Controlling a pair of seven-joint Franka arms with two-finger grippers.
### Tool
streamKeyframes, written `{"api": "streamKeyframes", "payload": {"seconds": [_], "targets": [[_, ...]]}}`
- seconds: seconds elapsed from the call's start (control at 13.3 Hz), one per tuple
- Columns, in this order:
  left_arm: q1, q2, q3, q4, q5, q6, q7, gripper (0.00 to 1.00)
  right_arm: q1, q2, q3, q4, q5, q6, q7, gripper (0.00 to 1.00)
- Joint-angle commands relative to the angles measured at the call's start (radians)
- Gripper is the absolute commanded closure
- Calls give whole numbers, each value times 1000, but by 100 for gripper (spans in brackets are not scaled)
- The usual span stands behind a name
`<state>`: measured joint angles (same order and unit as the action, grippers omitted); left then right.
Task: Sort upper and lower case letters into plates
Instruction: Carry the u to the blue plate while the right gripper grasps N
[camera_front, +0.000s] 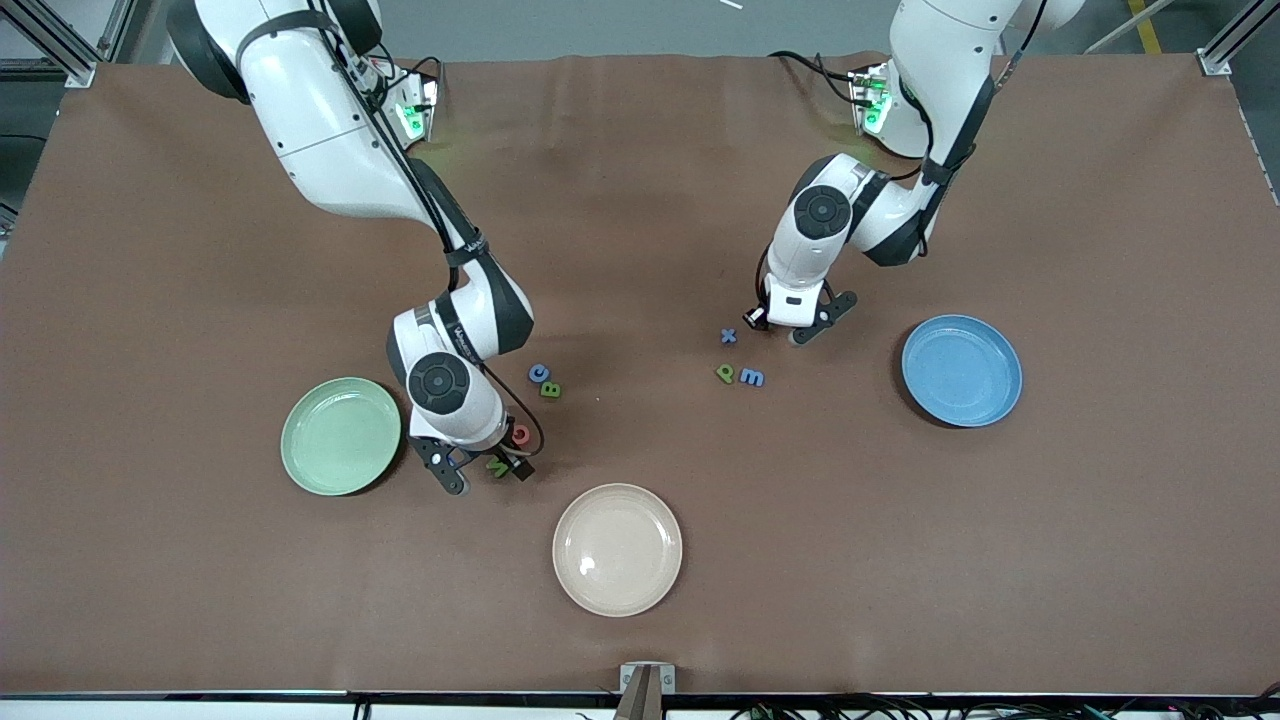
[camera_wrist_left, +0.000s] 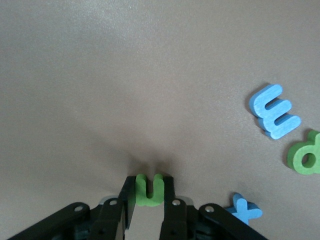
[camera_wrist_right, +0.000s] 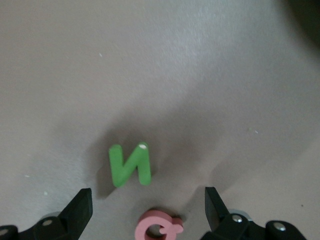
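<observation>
Left wrist view shows the left gripper (camera_wrist_left: 148, 200) pinching a green letter u (camera_wrist_left: 149, 190) across its sides; it looks light, slightly squashy foam. The right gripper (camera_wrist_right: 147, 212) hangs wide open over a green N (camera_wrist_right: 130, 164), best taken across its flat edges.

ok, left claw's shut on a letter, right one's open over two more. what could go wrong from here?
1. The left claw pinches the green u across its sides, but it may still slip on the lift.
2. The blue x lies right beside that claw and could get nudged.
3. The right claw is open over the green N and pink Q; closing might catch both.
</observation>
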<state>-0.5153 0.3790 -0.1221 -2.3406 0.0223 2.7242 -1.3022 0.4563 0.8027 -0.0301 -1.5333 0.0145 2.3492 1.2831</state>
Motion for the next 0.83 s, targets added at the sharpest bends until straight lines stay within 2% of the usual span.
{"api": "streamKeyframes", "payload": {"seconds": [0.0, 0.45, 0.75], "targets": [[11, -41, 6, 1, 30, 3, -14, 81, -13, 18, 1, 27, -11, 1, -13, 3], [181, -199, -2, 21, 47, -188, 345, 81, -21, 50, -2, 53, -13, 18, -18, 8], [360, -230, -4, 15, 53, -296, 631, 82, -22, 56, -2, 58, -25, 16, -40, 17]]}}
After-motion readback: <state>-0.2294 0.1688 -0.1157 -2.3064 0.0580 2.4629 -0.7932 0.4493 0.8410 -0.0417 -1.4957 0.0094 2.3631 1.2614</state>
